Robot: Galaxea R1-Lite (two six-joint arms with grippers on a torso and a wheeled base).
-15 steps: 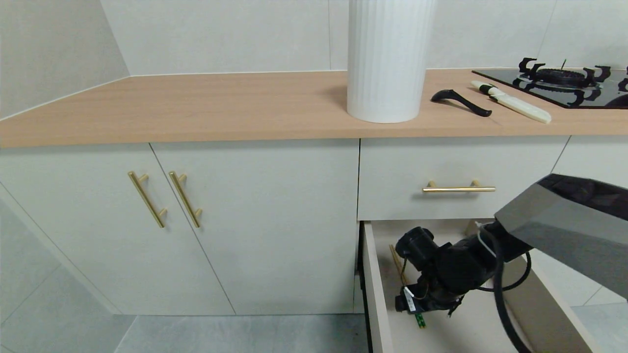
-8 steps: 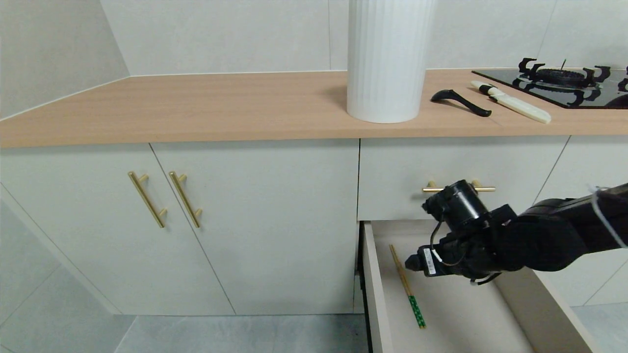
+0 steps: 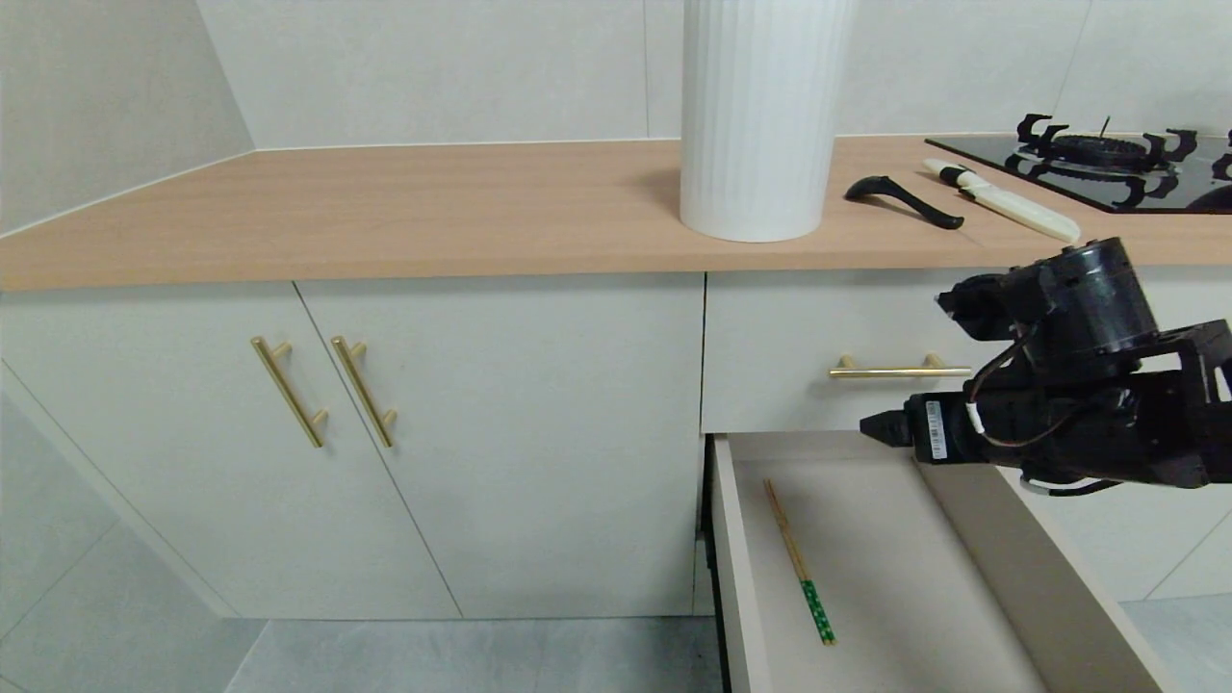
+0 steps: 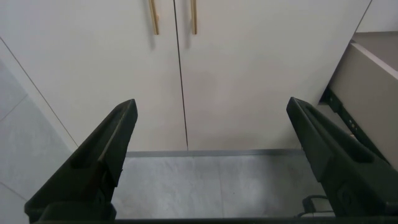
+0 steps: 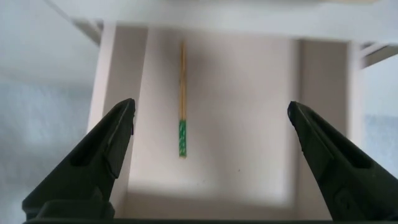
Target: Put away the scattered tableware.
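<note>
A pair of wooden chopsticks (image 3: 799, 563) with green ends lies on the floor of the open lower drawer (image 3: 733, 549). My right gripper (image 3: 871, 428) hangs above the drawer's right side, in front of the shut upper drawer, open and holding nothing. From the right wrist view the chopsticks (image 5: 182, 99) lie in the drawer (image 5: 249, 124) well below my right gripper (image 5: 211, 155). On the wooden counter lie a black spoon (image 3: 903, 200) and a white knife (image 3: 1006, 200). My left gripper (image 4: 211, 155) is open, low before the cabinet doors (image 4: 180, 68).
A tall white ribbed container (image 3: 760, 115) stands on the counter left of the spoon. A black gas hob (image 3: 1107, 159) fills the counter's far right. The upper drawer has a brass handle (image 3: 900, 371). Two cabinet doors with brass handles (image 3: 287, 390) are shut at left.
My right gripper has risen out of the drawer, up and to the right, leaving the chopsticks lying on the drawer floor.
</note>
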